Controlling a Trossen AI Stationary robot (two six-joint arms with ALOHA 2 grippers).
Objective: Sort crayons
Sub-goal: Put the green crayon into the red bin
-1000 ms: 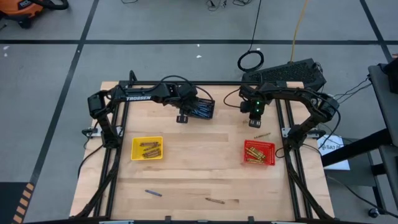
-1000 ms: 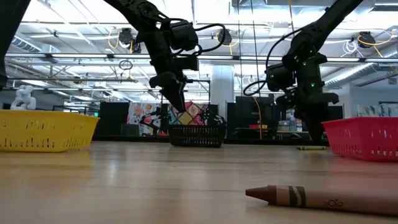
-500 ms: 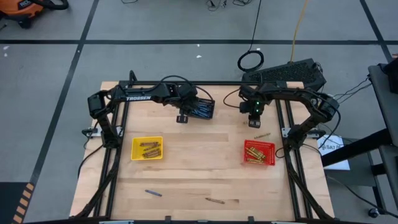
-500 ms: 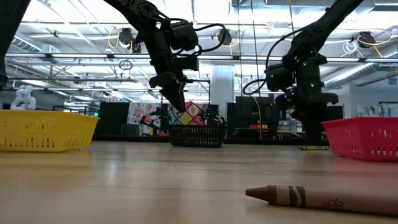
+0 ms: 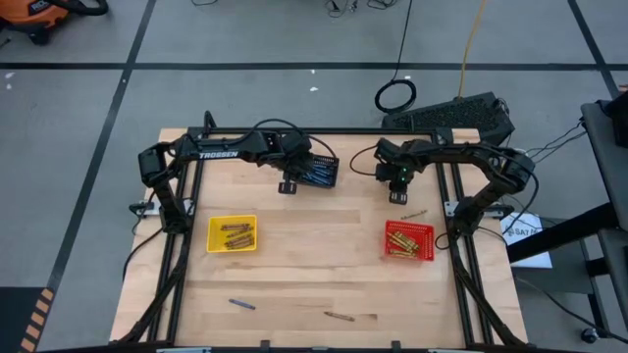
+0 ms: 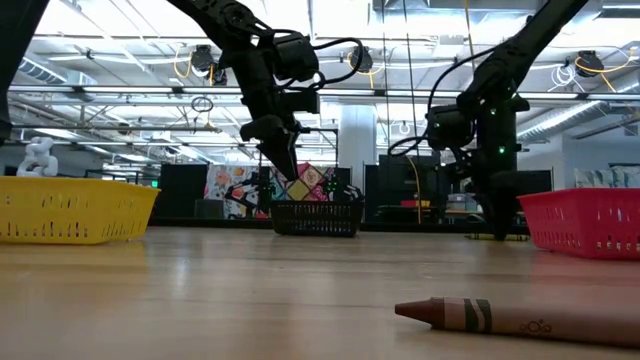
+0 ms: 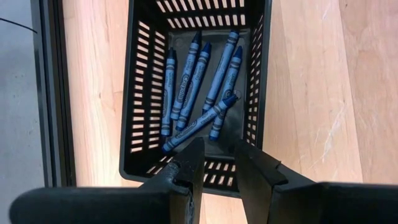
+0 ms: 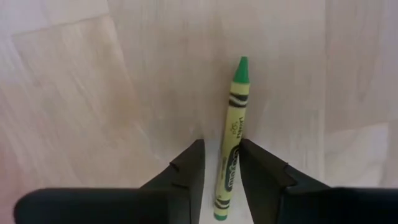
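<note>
The right tool (image 8: 219, 180) stands astride a green crayon (image 8: 231, 134) lying on the surface (image 5: 324, 255), its fingers apart, probably to grasp it. The left tool (image 7: 219, 171) hangs released over the black basket (image 7: 142, 93) of blue crayons (image 7: 186, 93).

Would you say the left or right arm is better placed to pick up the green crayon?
Right. The green crayon lies on the table between the right gripper's open fingers. The left gripper hangs open over the black basket of blue crayons.

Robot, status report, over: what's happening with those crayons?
Left gripper open, empty, above black basket of blue crayons. Green crayon at right gripper, grip unclear. No obstruction seen.
</note>
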